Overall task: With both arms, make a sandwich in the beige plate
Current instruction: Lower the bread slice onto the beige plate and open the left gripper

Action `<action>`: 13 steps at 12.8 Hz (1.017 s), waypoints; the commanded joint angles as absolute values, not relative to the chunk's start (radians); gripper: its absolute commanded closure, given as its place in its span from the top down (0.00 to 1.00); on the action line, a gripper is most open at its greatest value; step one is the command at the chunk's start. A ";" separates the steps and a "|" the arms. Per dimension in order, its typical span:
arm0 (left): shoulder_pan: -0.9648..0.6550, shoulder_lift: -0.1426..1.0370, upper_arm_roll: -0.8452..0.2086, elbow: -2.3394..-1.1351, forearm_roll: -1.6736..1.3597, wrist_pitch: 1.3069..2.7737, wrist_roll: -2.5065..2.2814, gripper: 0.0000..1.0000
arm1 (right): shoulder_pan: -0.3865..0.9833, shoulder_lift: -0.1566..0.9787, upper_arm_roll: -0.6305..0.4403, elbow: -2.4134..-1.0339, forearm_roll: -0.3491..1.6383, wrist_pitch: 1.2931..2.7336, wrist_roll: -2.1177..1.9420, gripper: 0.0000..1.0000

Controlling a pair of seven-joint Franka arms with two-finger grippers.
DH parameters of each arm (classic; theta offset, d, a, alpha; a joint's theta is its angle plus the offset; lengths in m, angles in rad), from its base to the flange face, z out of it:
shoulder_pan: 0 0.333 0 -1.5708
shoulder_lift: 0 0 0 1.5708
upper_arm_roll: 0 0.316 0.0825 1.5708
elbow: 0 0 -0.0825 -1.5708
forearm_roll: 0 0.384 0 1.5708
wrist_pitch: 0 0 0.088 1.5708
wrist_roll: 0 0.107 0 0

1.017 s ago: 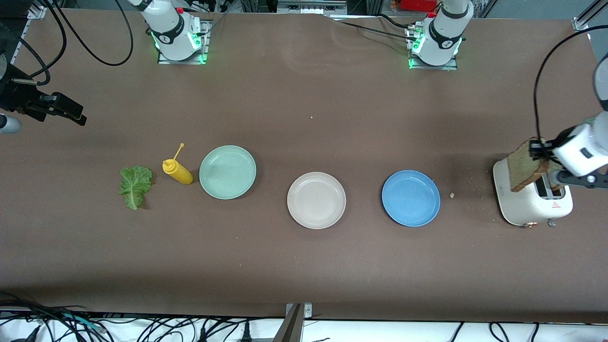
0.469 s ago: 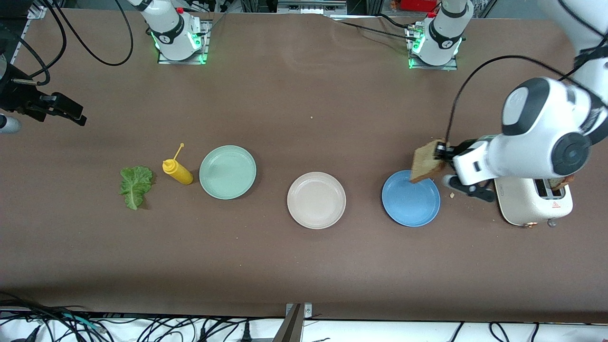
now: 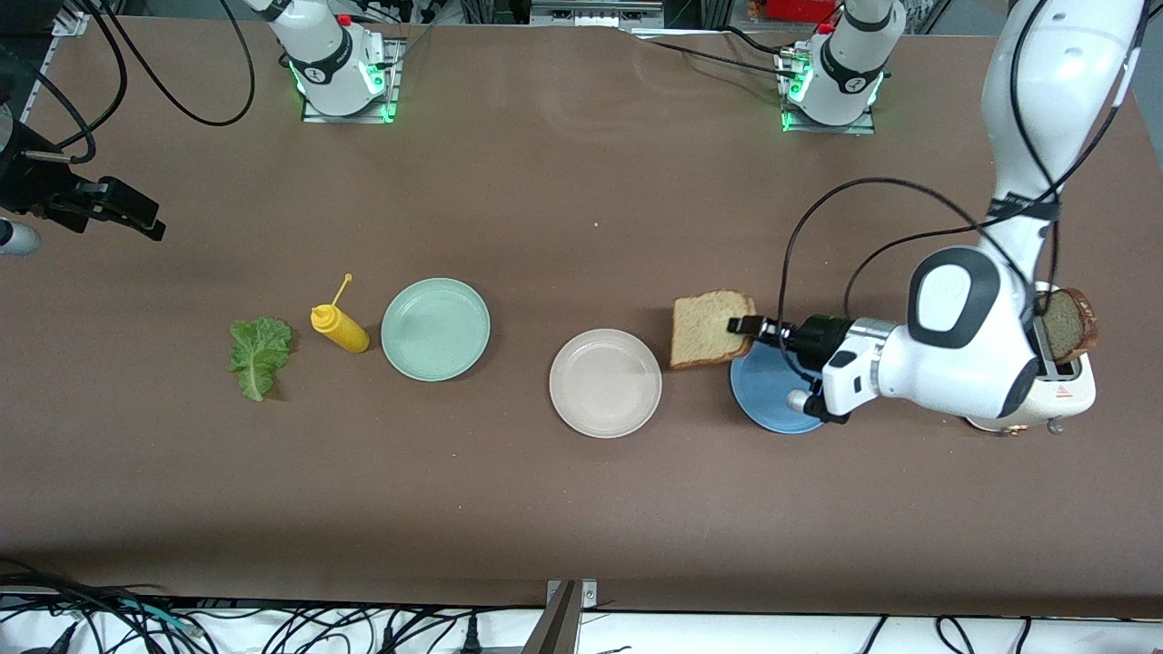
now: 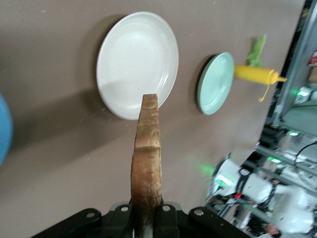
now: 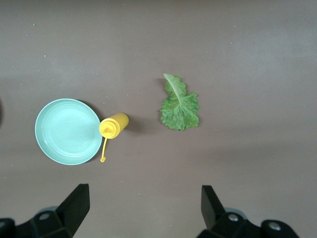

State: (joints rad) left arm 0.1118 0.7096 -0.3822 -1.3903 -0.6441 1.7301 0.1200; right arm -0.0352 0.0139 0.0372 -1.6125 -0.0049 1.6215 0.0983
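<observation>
Brown bread slice (image 3: 711, 329) is hanging at frame centre-right, edge clamped in the left claw (image 3: 747, 327), between beige plate (image 3: 605, 382) and blue plate (image 3: 768, 400) (flat face toward camera). Right claw (image 5: 143, 210), fingers spread and empty, is waiting over lettuce (image 5: 179, 105).

The left gripper (image 3: 743, 325) is clamped shut at the end of its outstretched arm, while the right gripper (image 5: 143, 210) waits with fingers spread.

**Brown table, one row of things**

On the flat brown table (image 3: 581, 200) lie a ruffled green lettuce leaf (image 3: 260, 355), a yellow squeeze bottle (image 3: 340, 328), round mint-green plate (image 3: 435, 328), beige plate (image 3: 605, 382), blue plate (image 3: 761, 392) and white toaster (image 3: 1063, 395).
</observation>
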 commanded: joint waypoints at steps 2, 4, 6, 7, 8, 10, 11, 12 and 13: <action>0.014 0.830 -0.382 -1.342 -0.787 1.874 0.133 0.00 | -0.032 0.015 0.034 -1.600 -0.002 1.615 0.095 1.00; -0.020 0.876 -0.382 -1.342 -0.851 1.925 0.211 0.00 | -0.032 0.015 0.034 -1.600 -0.002 1.615 0.095 1.00; -0.035 0.919 -0.382 -1.344 -0.865 1.986 0.290 0.00 | -0.032 0.017 0.034 -1.600 -0.002 1.615 0.095 1.00; -0.038 0.936 -0.382 -1.344 -0.865 2.012 0.319 0.00 | -0.032 0.017 0.034 -1.600 -0.002 1.615 0.095 1.00; -0.046 0.945 -0.382 -1.344 -0.865 2.032 0.345 0.00 | -0.032 0.017 0.034 -1.600 -0.002 1.615 0.095 1.00; -0.061 0.951 -0.382 -1.344 -0.865 2.071 0.357 0.03 | -0.032 0.017 0.034 -1.600 -0.002 1.615 0.095 1.00; -0.063 0.959 -0.380 -1.344 -0.865 2.075 0.367 0.19 | -0.032 0.017 0.034 -1.600 -0.002 1.615 0.095 1.00; -0.061 0.960 -0.380 -1.344 -0.865 2.077 0.373 0.58 | -0.032 0.017 0.034 -1.600 -0.002 1.615 0.095 1.00; -0.061 0.957 -0.379 -1.344 -0.861 2.079 0.374 1.00 | -0.032 0.017 0.034 -1.600 -0.002 1.615 0.095 1.00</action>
State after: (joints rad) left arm -0.0502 0.9412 -0.3841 -1.3782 -0.8296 2.0740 0.3421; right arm -0.0352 0.0139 0.0372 -1.6124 -0.0049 1.6215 0.0983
